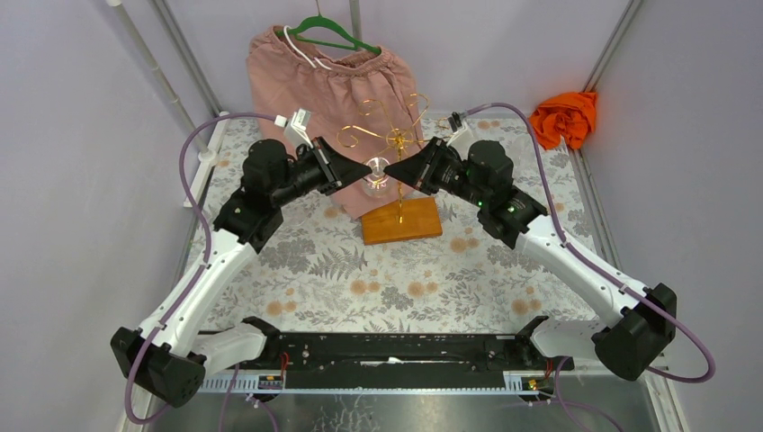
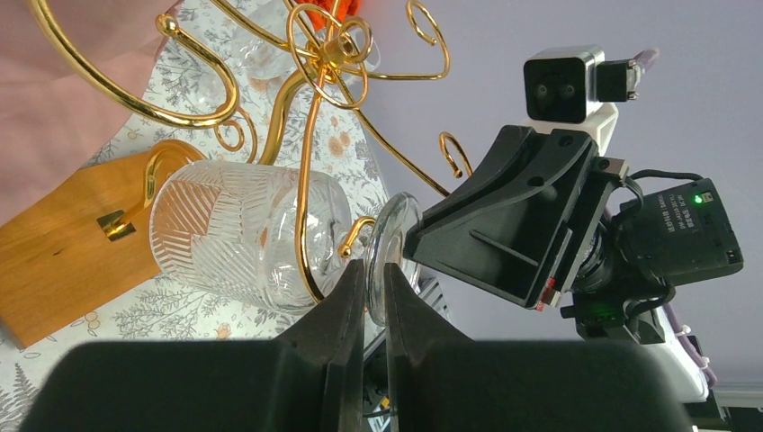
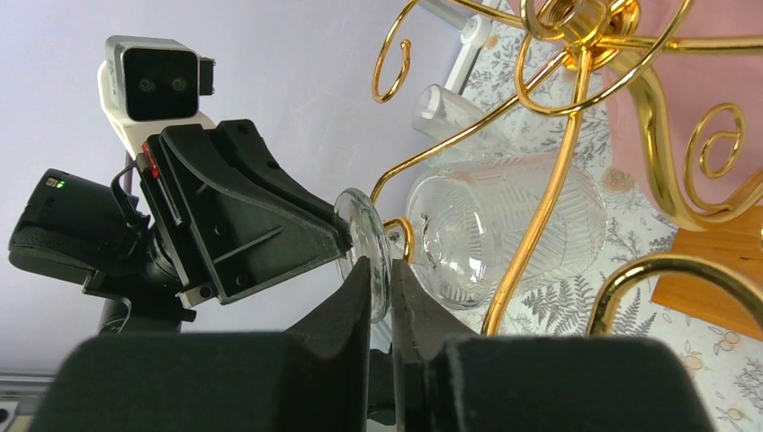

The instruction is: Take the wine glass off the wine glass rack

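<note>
The wine glass (image 1: 376, 176), clear with cut fern lines, hangs bowl down from a curled arm of the gold wine glass rack (image 1: 397, 137), which stands on an orange-brown wooden base (image 1: 402, 221). My left gripper (image 1: 358, 169) reaches in from the left and my right gripper (image 1: 397, 171) from the right. In the left wrist view my left gripper (image 2: 376, 277) is shut on the rim of the glass's foot (image 2: 397, 236), beside the bowl (image 2: 238, 232). In the right wrist view my right gripper (image 3: 381, 273) is shut on the opposite side of the foot (image 3: 364, 236).
Pink shorts on a green hanger (image 1: 328, 72) hang behind the rack. An orange cloth (image 1: 565, 115) lies at the back right corner. A second clear glass (image 3: 450, 112) shows behind the rack arms. Fern-print cloth (image 1: 396, 279) covers the table.
</note>
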Controlling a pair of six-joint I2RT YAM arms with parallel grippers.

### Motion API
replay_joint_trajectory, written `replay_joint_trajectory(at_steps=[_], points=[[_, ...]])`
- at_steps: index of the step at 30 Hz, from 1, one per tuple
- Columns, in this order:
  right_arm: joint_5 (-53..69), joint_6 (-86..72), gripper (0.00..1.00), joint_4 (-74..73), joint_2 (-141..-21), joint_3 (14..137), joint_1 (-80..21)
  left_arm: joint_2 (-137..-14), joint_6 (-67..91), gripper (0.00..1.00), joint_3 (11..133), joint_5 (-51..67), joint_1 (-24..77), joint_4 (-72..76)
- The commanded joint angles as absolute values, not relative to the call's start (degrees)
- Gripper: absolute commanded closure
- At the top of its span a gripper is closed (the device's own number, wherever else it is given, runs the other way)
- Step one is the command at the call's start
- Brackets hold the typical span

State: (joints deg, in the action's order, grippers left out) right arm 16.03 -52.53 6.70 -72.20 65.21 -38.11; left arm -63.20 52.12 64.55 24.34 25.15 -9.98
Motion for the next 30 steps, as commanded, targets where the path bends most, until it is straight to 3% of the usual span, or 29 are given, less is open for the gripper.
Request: replay_joint_trajectory(at_steps=[1,9,12,21,26,30], points=[[26.40,-56.12,1.00,7.94,-73.56,62.37,-40.70,-62.33,52.91,1.00,66.37,28.05,27.76,0.28],[29.48,-57.92,0.94,11.36,-74.77,62.44,-40.83,-63.38,53.83,1.00,64.82,29.08,27.76,1.74],[29.30,-57.74,1.00,10.57,-75.26,62.88,-40.85,-63.53,53.79,1.00,64.41,29.22,27.73,1.85],[26.44,-59.54,1.00,8.72,-73.64,62.94,-40.79,-63.44,53.26,1.00,65.40,29.67,27.75,0.06],[23.85,-59.58,1.00,7.45,-71.07,62.41,-40.81,-63.65,51.13,0.74,67.05,29.51,27.77,-4.85],[23.16,-59.47,1.00,7.46,-70.54,61.78,-40.78,-63.20,50.61,0.62,66.89,29.21,27.75,-5.51]])
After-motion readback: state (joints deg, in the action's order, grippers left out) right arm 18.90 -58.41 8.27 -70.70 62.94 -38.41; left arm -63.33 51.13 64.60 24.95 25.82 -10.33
